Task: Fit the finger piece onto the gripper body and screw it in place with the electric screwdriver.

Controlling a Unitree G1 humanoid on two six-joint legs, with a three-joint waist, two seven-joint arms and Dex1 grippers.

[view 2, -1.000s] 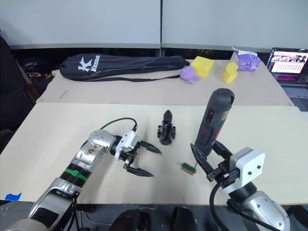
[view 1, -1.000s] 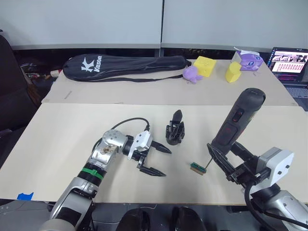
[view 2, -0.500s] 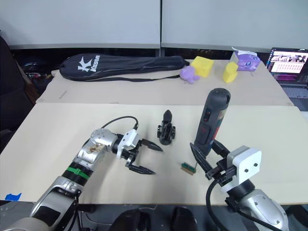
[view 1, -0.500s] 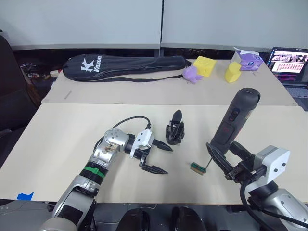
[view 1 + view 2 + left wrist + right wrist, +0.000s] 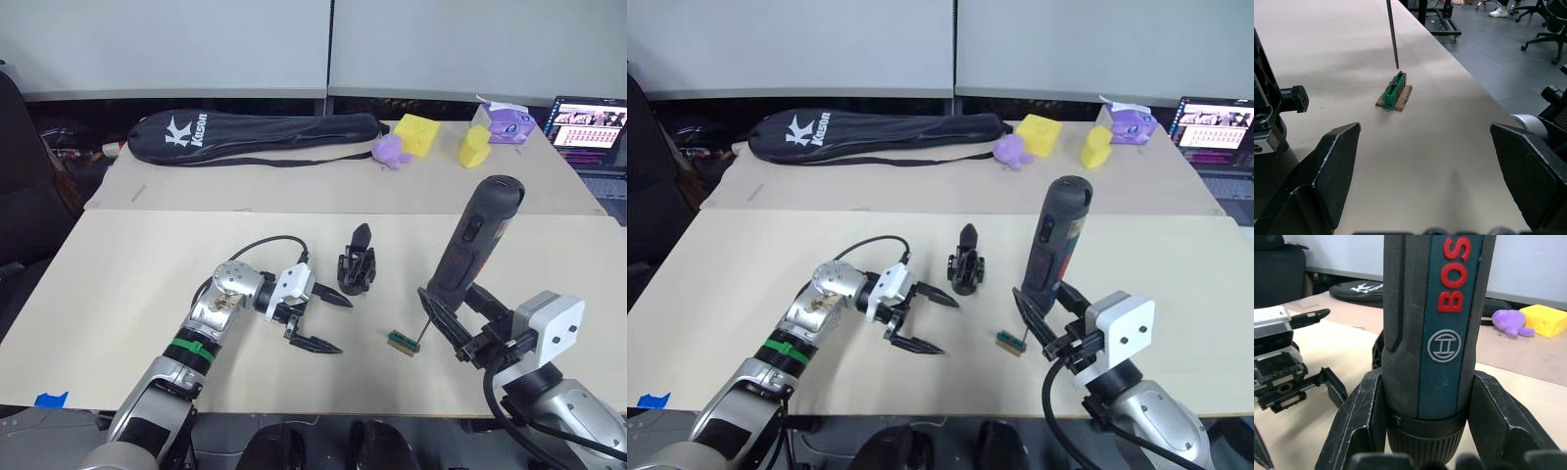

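The gripper body (image 5: 357, 270) stands on the near table's middle, and the finger piece (image 5: 361, 236) rises from its top, tip up. Just left of it, my left gripper (image 5: 345, 326) lies open and empty, its fingers pointing right; its wrist view shows an edge of the gripper body (image 5: 1271, 117). My right gripper (image 5: 458, 328) is shut on the electric screwdriver (image 5: 477, 243), which stands nearly upright, leaning right. The thin bit (image 5: 1392, 34) points down, and its tip hovers right beside a small green block (image 5: 402, 342). Both fingers (image 5: 1359, 421) clamp the screwdriver barrel (image 5: 1435, 333).
A long black racket bag (image 5: 255, 137) lies on the far table. Beside it are a purple toy (image 5: 392, 152), yellow blocks (image 5: 417, 134) and a purple-and-white box (image 5: 507, 124). A laptop (image 5: 588, 127) sits at the far right. The near table's front edge runs just below both grippers.
The screwdriver has tipped slightly more upright, its top shifting left. My left gripper has edged a little toward the gripper body, staying open.
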